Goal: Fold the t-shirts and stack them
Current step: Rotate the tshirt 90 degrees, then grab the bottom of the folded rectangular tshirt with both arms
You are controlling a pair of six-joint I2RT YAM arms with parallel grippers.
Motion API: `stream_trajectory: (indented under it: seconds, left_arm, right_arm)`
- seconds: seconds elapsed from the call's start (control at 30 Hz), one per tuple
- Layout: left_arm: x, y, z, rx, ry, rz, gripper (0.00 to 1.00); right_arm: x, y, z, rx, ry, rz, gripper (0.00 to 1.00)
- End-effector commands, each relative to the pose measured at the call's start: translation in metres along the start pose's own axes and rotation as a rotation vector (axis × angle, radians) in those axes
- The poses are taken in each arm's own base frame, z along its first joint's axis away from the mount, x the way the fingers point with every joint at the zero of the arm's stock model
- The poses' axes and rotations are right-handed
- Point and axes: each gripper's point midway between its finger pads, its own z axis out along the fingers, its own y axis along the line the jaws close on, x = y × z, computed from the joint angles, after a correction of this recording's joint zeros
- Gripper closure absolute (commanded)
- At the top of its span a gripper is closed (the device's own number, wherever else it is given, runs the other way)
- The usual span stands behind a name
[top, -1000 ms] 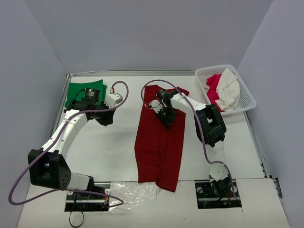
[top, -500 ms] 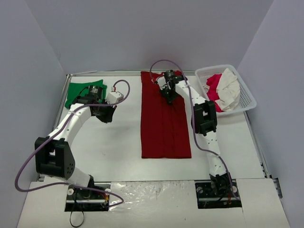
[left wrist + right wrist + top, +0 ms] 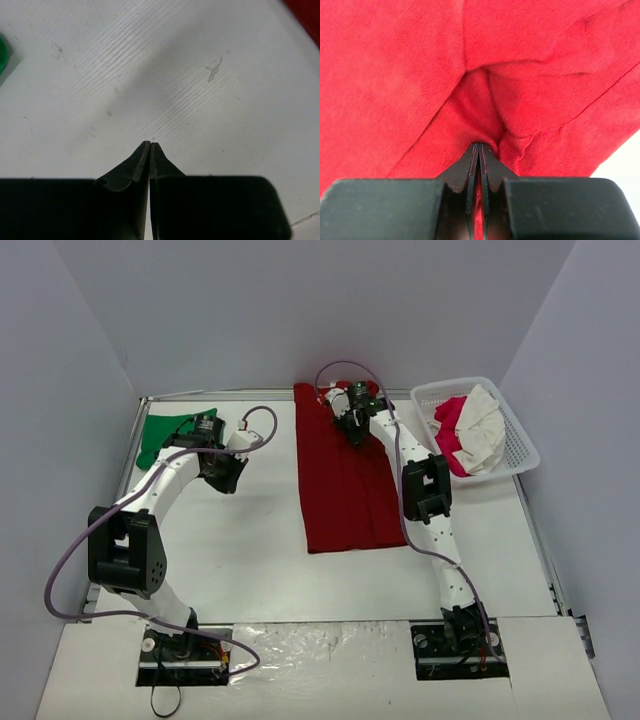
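The dark red shirt [image 3: 345, 485] now lies flat as a long strip in the middle of the desk [image 3: 250, 560], with its far end up at the back edge. A second ago it was crooked and reached down near the arm bases. It has been pulled back and smoothed out, so it looks ready for its next fold.

The right fingers [image 3: 479, 147] are shut tight and pinch a little bump of red cloth near the far end. The left fingers [image 3: 150, 146] are shut on nothing, over bare desk, near the green shirt [image 3: 165, 432] in the far left corner.

The left arm hides part of the green shirt, so I cannot tell how neatly it is folded. The right arm covers the red shirt's far end, and its sleeves do not show.
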Motion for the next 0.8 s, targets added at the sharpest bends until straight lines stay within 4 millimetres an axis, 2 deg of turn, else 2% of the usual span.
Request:
stream_trajectory:
  seconds: [0.0, 0.07, 0.1, 0.13, 0.17, 0.2, 0.23, 0.27, 0.3, 0.37, 0.4, 0.43, 0.47, 0.5, 0.53, 0.57, 0.6, 0.63, 0.67, 0.73, 0.77]
  left_arm:
    - [-0.012, 0.007, -0.020, -0.045, -0.047, 0.019, 0.98]
    - [-0.013, 0.006, -0.026, -0.051, -0.052, 0.022, 0.98]
    - [-0.015, 0.005, -0.032, -0.052, -0.063, 0.033, 0.97]
    - [-0.016, 0.003, -0.035, -0.051, -0.075, 0.041, 0.97]
    - [-0.017, 0.001, -0.039, -0.049, -0.083, 0.046, 0.97]
    - [-0.020, -0.001, -0.050, -0.055, -0.108, 0.067, 0.97]
    - [-0.023, -0.005, -0.056, -0.051, -0.123, 0.077, 0.96]
    - [-0.023, -0.006, -0.062, -0.057, -0.131, 0.085, 0.94]
    - [-0.026, -0.006, -0.076, -0.084, -0.159, 0.105, 0.93]
    - [-0.024, -0.008, -0.089, -0.108, -0.162, 0.125, 0.91]
    - [-0.024, -0.010, -0.099, -0.118, -0.176, 0.143, 0.89]
    - [-0.025, -0.013, -0.104, -0.119, -0.183, 0.152, 0.89]
    - [-0.023, -0.016, -0.109, -0.119, -0.179, 0.153, 0.88]
    - [-0.026, -0.019, -0.115, -0.124, -0.195, 0.157, 0.85]
    - [-0.026, -0.021, -0.117, -0.123, -0.197, 0.164, 0.84]
    - [-0.027, -0.027, -0.118, -0.131, -0.188, 0.198, 0.83]
    - [-0.025, -0.030, -0.115, -0.141, -0.166, 0.220, 0.82]
    - [-0.026, -0.043, -0.109, -0.133, -0.144, 0.271, 0.82]
    - [-0.022, -0.043, -0.103, -0.163, -0.094, 0.293, 0.82]
    - [-0.017, -0.061, -0.090, -0.149, -0.039, 0.338, 0.82]
    - [-0.019, -0.081, -0.082, -0.122, -0.033, 0.381, 0.83]
  right_arm:
    - [-0.004, 0.014, -0.030, -0.045, 0.001, -0.034, 1.00]
    - [-0.010, 0.018, -0.049, -0.056, -0.017, -0.035, 1.00]
    - [-0.019, 0.023, -0.074, -0.062, -0.044, -0.044, 1.00]
    - [-0.025, 0.025, -0.088, -0.061, -0.062, -0.049, 1.00]
    - [-0.030, 0.026, -0.103, -0.058, -0.079, -0.054, 0.78]
    - [-0.043, 0.026, -0.136, -0.037, -0.124, -0.063, 0.61]
    - [-0.049, 0.027, -0.155, -0.030, -0.151, -0.061, 0.37]
    - [-0.053, 0.027, -0.171, -0.023, -0.171, -0.064, 0.23]
    - [-0.063, 0.023, -0.209, 0.012, -0.223, -0.072, 0.11]
    - [-0.042, 0.022, -0.228, 0.057, -0.187, -0.069, 0.01]
    - [-0.040, 0.021, -0.261, 0.081, -0.217, -0.076, 0.00]
    - [-0.009, 0.031, -0.255, 0.064, -0.149, -0.076, 0.00]
    - [0.006, 0.033, -0.262, 0.089, -0.119, -0.072, 0.00]
    - [0.014, 0.037, -0.287, 0.113, -0.141, -0.064, 0.00]
    - [0.048, 0.052, -0.278, 0.089, -0.067, -0.058, 0.00]
    - [0.057, 0.059, -0.299, 0.109, -0.086, -0.064, 0.00]
    - [0.072, 0.065, -0.301, 0.105, -0.068, -0.059, 0.00]
    - [0.103, 0.078, -0.293, 0.080, -0.008, -0.061, 0.00]
    - [0.109, 0.078, -0.309, 0.110, -0.043, -0.035, 0.00]
    - [0.126, 0.080, -0.316, 0.105, -0.058, 0.018, 0.00]
    - [0.135, 0.084, -0.324, 0.105, -0.085, 0.035, 0.00]
